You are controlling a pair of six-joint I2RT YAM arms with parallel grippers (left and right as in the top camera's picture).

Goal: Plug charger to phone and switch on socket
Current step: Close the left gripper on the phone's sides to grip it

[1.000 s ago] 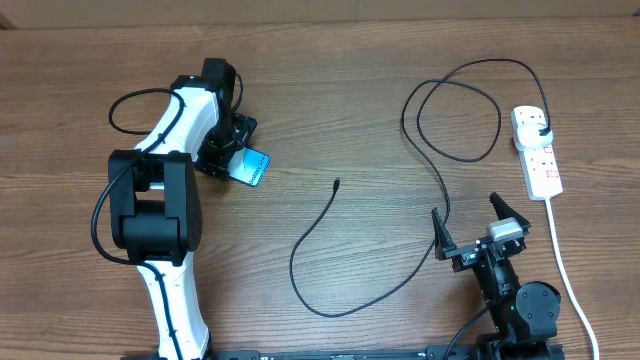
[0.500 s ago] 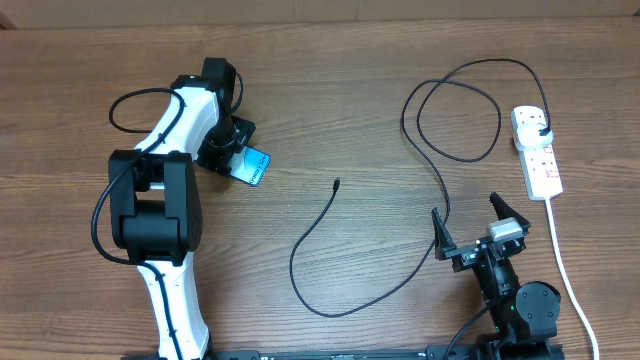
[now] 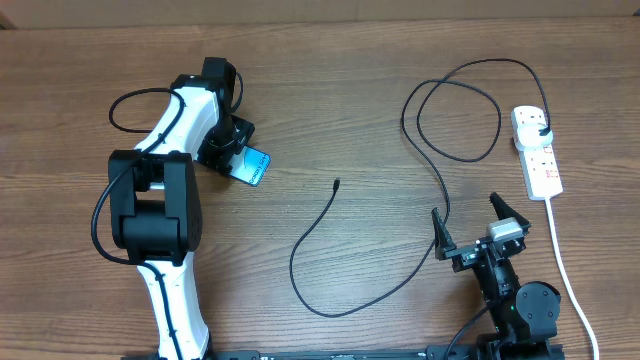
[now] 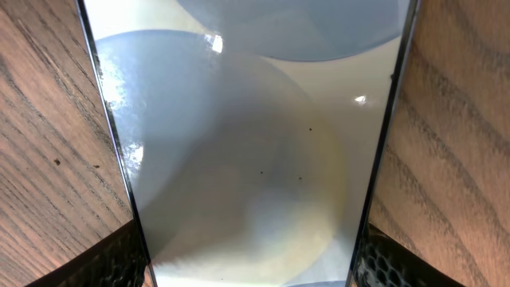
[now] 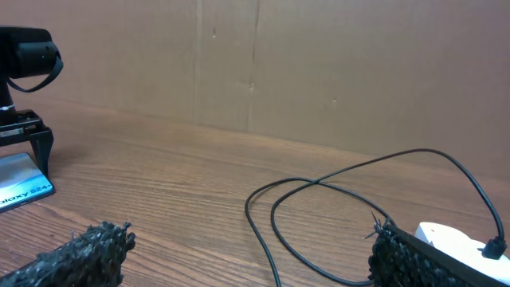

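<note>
Overhead showed the right gripper point(image 3: 464, 210) nearest, close to the near edge of the table point(image 3: 350, 100) on the right side, its jaws spread wide and holding nothing. Just beyond it lay the black cable point(image 3: 293, 258), which curled through the middle of the table and ended in a small connector tip point(image 3: 336, 184) lying loose, well apart from anything it should enter. Farther back, in the left half, the phone point(image 3: 254, 166) lay flat with its screen up. The left gripper point(image 3: 232, 148) stood over it. In the left wrist view the jaws were closed on the phone, with the finger pads point(image 4: 111, 259) against its two long edges. The phone's long axis ran on a slant, from the far left toward the near right, and its free end pointed roughly at the connector tip. Which end carried the charging port could not be told. Farthest off, along the right edge toward the far right corner, the power strip point(image 3: 538, 160) lay lengthwise, near to far, with the cable's plug point(image 3: 541, 132) already seated in it. By my reading, only the plugging at the strip was done. Joining tip and phone remained, as did the switch, whose state was too small to make out.
</note>
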